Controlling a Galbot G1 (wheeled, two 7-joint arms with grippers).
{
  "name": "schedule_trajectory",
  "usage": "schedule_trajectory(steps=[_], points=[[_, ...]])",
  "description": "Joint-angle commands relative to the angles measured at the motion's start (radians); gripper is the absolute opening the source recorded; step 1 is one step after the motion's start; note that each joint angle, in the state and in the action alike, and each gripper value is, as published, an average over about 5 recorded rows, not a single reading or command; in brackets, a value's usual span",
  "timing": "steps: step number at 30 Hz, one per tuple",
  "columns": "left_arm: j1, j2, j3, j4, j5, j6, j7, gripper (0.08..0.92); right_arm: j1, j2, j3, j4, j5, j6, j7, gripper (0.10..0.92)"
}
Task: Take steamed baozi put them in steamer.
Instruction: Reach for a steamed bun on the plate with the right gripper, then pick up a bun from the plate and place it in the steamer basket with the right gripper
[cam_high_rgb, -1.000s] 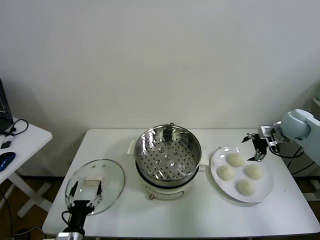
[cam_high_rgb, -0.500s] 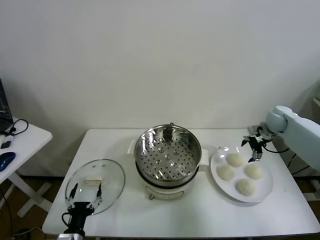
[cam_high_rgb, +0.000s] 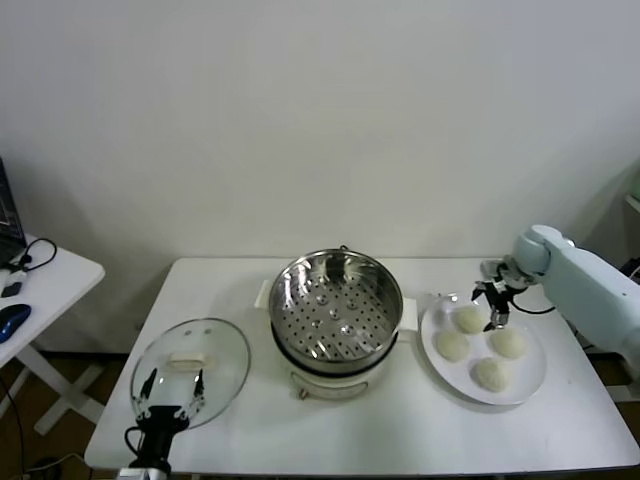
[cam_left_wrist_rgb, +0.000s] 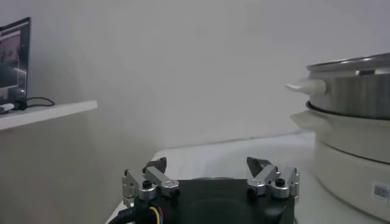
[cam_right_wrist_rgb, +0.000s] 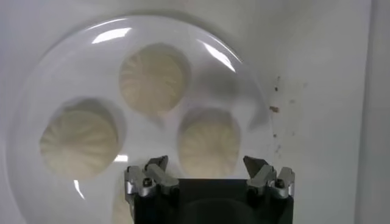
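Four creamy-white baozi lie on a white plate (cam_high_rgb: 432, 322) right of the steamer (cam_high_rgb: 335, 310): one at the back (cam_high_rgb: 468, 319), one on the left (cam_high_rgb: 452, 345), one on the right (cam_high_rgb: 508, 343) and one at the front (cam_high_rgb: 490, 374). My right gripper (cam_high_rgb: 493, 305) is open and empty, hovering over the plate's back part, between the back and right baozi. In the right wrist view its open gripper (cam_right_wrist_rgb: 206, 163) is over one baozi (cam_right_wrist_rgb: 209, 143), with two more baozi (cam_right_wrist_rgb: 152, 79) (cam_right_wrist_rgb: 79, 140) beyond. My left gripper (cam_high_rgb: 172, 385) is open, parked at the front left.
A round glass lid (cam_high_rgb: 190, 350) lies on the table left of the steamer, under my left gripper (cam_left_wrist_rgb: 207, 164). The steamer's wall (cam_left_wrist_rgb: 353, 109) shows in the left wrist view. A side table with a mouse (cam_high_rgb: 12, 320) stands at the far left.
My right arm has moved left, from beyond the plate's back right edge to over the plate near the back baozi. The left arm has not moved.
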Motion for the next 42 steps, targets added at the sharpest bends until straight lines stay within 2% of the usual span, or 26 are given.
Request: schedule_trajectory(steps=[1,5,11,17,22,30,36,42], points=[[-0.005,0.002,0.0,0.007,-0.002,0.0,0.0,0.823,-0.027,0.035,0.045,-0.057,-0.033,0.014,0.011,0.823],[-0.006,0.003,0.001,0.007,0.0,0.0,0.0,0.823,-0.034,0.04,0.056,-0.058,-0.033,0.018,0.021,0.816],[-0.008,0.006,0.0,0.007,-0.001,0.0,-0.002,0.823,-0.029,0.039,0.052,-0.049,-0.035,0.024,0.037,0.726],[-0.005,0.006,-0.002,0.005,-0.002,-0.002,-0.004,0.823,-0.005,0.014,0.008,0.008,-0.017,0.026,0.03,0.685],[0.002,0.008,-0.008,-0.003,-0.002,-0.005,-0.005,0.823,0.143,-0.084,-0.17,0.155,0.111,0.032,0.021,0.666],[0.005,0.003,-0.004,-0.006,0.001,-0.006,-0.006,0.823,0.676,-0.199,-0.653,0.466,0.382,0.079,0.008,0.661],[0.01,0.003,-0.002,-0.002,0.005,-0.012,-0.008,0.823,0.902,-0.136,-0.758,0.634,0.481,0.141,0.026,0.658],[0.012,0.001,-0.005,0.0,0.013,-0.018,-0.01,0.823,0.948,0.002,-0.725,0.77,0.441,0.237,0.075,0.651]])
